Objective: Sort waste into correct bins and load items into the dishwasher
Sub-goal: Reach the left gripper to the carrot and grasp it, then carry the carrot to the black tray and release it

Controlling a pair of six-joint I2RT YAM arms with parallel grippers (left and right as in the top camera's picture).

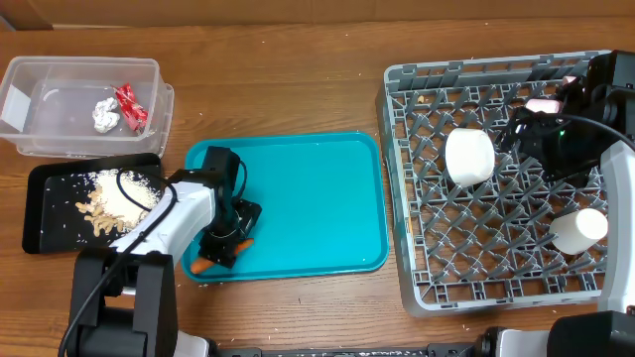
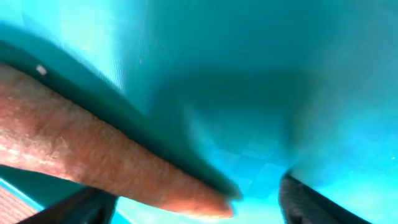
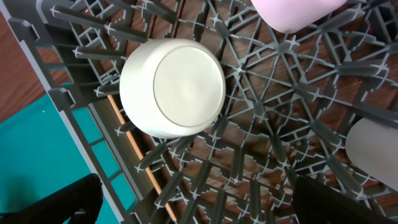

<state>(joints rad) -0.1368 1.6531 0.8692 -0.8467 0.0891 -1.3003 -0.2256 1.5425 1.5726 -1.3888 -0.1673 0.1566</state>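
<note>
An orange tapered carrot (image 2: 93, 155) is filling the left wrist view, blurred by closeness, lying slantwise on the floor of the teal plastic tray (image 2: 298, 74). The left tool (image 2: 196, 208) is hanging right over it with its dark fingers spread wide. Only the carrot's narrow tip is reaching into the gap between them, so the tool is probably released rather than clenched, though the blur is leaving some doubt.

From overhead, the carrot (image 1: 203, 265) is sitting in the tray's (image 1: 317, 198) near left corner, mostly hidden under the left tool (image 1: 226, 243). It is lying hard against the rim, likely why the arm is coming in so low and steep. The black tray of pale food scraps (image 1: 45, 213) is waiting just beside, on the wooden bench (image 1: 298, 79), and looks like the fitting place for food waste. The clear plastic bin (image 1: 60, 74) behind it is holding wrappers instead.

The right tool (image 3: 199, 205) is hovering over the grey plastic dish rack (image 3: 267, 143), fingers wide and gripping nothing. Below it a white round cup (image 3: 174, 87) is resting on its side between the prongs, with a pale pink cup (image 3: 292, 12) nearby, so the loading appears largely done.
</note>
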